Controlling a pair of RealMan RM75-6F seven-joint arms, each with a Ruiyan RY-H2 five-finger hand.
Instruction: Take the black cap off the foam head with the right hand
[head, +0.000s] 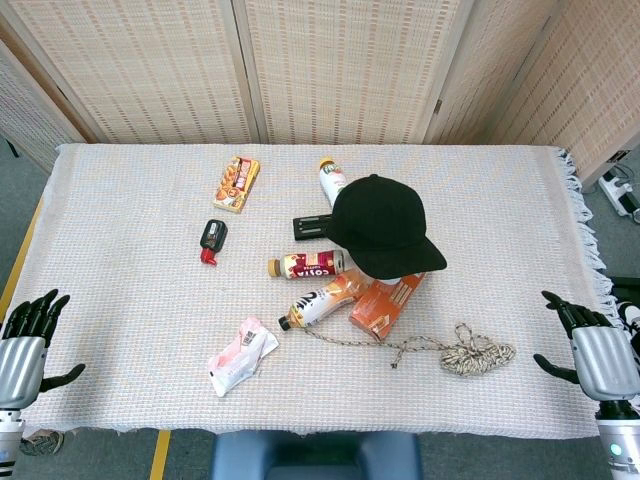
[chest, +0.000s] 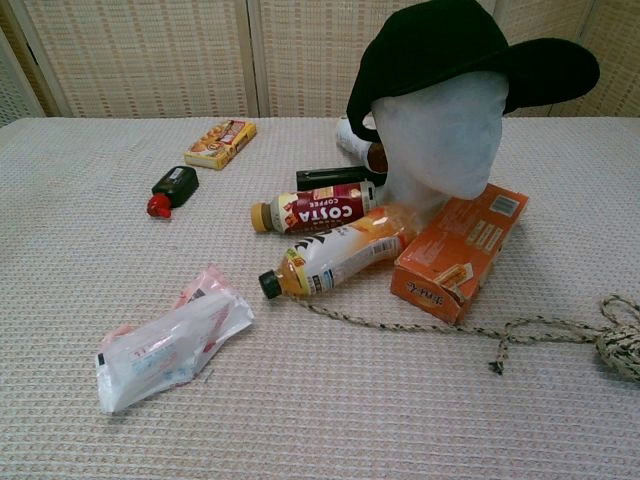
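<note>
Crowding the capped foam head (chest: 440, 130) are bottles and an orange box (chest: 458, 250); right hand (head: 598, 355) spread, empty.

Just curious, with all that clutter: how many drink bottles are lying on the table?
3. A white bottle lies behind the black cap; the red Costa coffee bottle and the orange juice bottle lie in front of the foam head. The cap could hide more.

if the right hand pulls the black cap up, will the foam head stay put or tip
The foam head probably weighs little, so it may lift or tip with the black cap, which sits low over its brow. The orange box and bottles crowd its base, so a tipping head could knock them. The cap's fabric crown likely gives when squeezed.
</note>
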